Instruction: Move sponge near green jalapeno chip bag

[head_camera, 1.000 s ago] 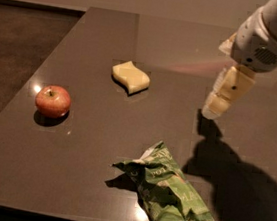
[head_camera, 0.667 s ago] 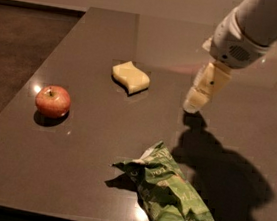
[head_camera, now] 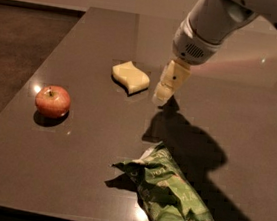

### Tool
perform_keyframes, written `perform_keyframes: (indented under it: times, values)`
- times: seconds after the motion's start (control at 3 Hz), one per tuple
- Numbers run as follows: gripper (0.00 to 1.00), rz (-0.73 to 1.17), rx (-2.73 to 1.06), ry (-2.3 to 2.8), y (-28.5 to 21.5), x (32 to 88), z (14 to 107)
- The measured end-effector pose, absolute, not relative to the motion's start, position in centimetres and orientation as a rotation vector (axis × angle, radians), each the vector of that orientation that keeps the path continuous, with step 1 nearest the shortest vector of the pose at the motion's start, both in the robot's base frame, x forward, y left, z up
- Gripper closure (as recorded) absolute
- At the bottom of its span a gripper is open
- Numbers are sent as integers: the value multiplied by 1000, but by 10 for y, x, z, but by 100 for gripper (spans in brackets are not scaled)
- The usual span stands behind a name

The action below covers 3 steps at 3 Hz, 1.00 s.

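The pale yellow sponge [head_camera: 130, 77] lies flat on the dark table, left of centre. The crumpled green jalapeno chip bag [head_camera: 169, 192] lies near the table's front edge, well apart from the sponge. My gripper [head_camera: 163, 95] hangs from the white arm just right of the sponge, a little above the table, holding nothing.
A red apple [head_camera: 52, 101] sits on the left side of the dark table [head_camera: 82, 161]. The table's left edge drops to a darker floor. The arm's shadow falls between the gripper and the bag.
The arm has swung left and down across the table, bringing the gripper from the right side to just beside the sponge. The sponge, apple and bag have not moved.
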State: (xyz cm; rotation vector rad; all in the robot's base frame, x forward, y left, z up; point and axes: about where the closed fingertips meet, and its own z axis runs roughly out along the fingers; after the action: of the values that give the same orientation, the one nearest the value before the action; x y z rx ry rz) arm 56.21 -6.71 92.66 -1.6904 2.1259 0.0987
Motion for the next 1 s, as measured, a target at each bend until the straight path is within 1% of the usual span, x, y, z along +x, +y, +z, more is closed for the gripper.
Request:
perform_keyframes:
  times: [0.33,1.0]
  values:
    - [0,108,-1701,2148,-51,584,909]
    - [0,158,-1702,2205,-37,623,876]
